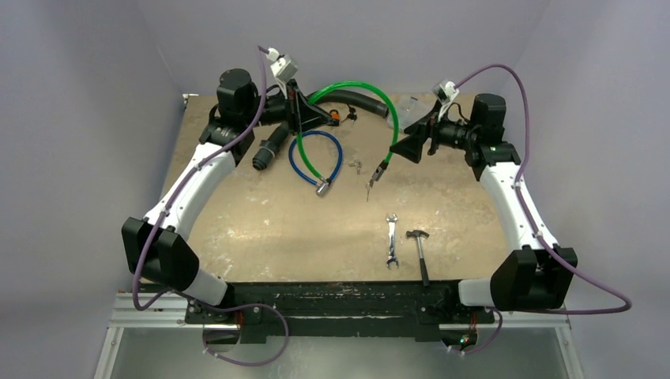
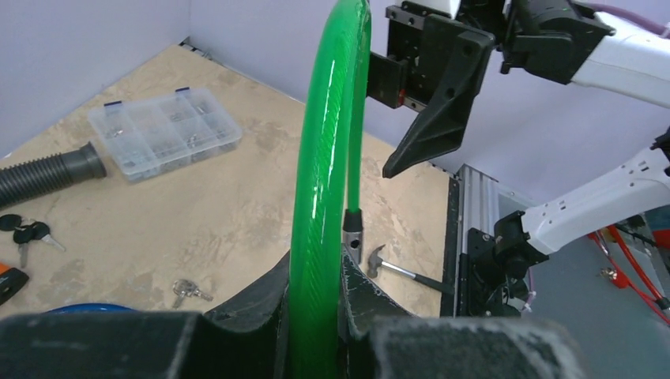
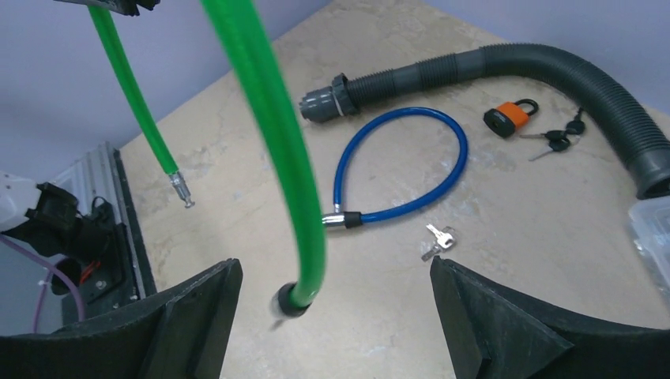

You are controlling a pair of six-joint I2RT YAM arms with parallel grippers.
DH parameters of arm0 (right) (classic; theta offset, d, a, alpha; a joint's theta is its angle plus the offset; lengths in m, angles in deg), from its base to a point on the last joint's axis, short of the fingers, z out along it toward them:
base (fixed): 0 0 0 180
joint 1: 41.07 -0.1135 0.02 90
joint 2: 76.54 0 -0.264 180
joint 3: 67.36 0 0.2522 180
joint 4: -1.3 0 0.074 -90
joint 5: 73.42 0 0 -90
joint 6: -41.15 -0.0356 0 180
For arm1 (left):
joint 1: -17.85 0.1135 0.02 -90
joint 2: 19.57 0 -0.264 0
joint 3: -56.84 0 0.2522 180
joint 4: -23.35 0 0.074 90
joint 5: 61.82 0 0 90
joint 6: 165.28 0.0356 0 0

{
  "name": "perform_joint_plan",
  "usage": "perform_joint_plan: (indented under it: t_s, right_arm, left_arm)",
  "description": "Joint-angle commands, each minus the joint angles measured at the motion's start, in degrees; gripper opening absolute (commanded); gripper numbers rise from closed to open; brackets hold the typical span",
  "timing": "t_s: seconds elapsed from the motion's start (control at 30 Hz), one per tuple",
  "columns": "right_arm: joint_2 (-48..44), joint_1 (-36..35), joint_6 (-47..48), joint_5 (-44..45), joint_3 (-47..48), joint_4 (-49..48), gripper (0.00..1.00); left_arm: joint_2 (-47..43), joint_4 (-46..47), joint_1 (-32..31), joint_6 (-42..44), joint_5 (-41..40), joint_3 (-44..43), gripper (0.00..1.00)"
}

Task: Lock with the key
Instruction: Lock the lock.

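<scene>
The left gripper (image 2: 316, 294) is clamping the green cable lock (image 1: 385, 101) in the upper middle of the top view, its loop arching right and its ends dangling. It is probably light, springy and slick, best taken at a rigid end fitting. The right gripper (image 3: 336, 272) is hanging near one end with its fingers apart, while loose keys (image 3: 438, 239) and a blue cable lock (image 3: 348, 219) are lying beneath.

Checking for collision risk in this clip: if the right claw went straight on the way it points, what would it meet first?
Most likely the green cable lock, whose dangling end already hangs inside the open right claw. Past it lies only the table near the blue cable lock, though depth is unclear.
</scene>
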Motion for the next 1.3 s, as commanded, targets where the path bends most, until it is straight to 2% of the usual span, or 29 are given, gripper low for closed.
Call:
perform_joint_plan:
  t_s: [0.0,0.23,0.47,0.7,0.9,1.0,1.13,1.2,1.27]
  right_arm:
    - [-0.3,-0.1,-5.7,-6.6,-2.4,-7.8,0.98]
    - [-1.7,-0.2,-14.3,-9.5,-8.7,-18.3,0.84]
    - [-1.7,-0.5,-21.6,-11.4,-11.1,-26.7,0.61]
    - [-3.3,-0.5,-27.6,-11.7,-11.4,-33.9,0.67]
    - [-3.7,-0.8,-28.6,-10.9,-11.0,-33.9,0.51]
    - [-3.3,-1.3,-26.3,-10.9,-11.3,-30.9,0.58]
    - [-3.2,-2.4,-23.2,-9.8,-12.1,-27.4,0.59]
    - [-3.0,-2.4,-23.0,-9.7,-12.1,-27.3,0.51]
    - [-2.9,-2.4,-23.0,-9.3,-11.7,-27.2,0.37]
  left_arm:
    - [-3.9,6.8,-0.1,-4.4,3.7,-2.8,0.00]
    - [-4.4,14.1,-0.1,-11.7,4.0,-1.5,0.00]
    - [-3.6,18.6,-0.1,-16.1,3.7,0.4,0.00]
    - [-3.3,19.8,-0.1,-16.9,3.5,1.8,0.00]
    - [-3.5,20.2,-0.1,-17.4,3.0,1.7,0.00]
    - [-3.6,20.1,-0.1,-17.4,2.1,1.7,0.00]
    - [-3.2,19.9,-0.1,-17.6,1.3,1.6,0.00]
    - [-2.9,20.0,-0.1,-17.8,1.3,1.5,0.00]
    - [-2.7,20.0,-0.1,-17.9,1.2,1.5,0.00]
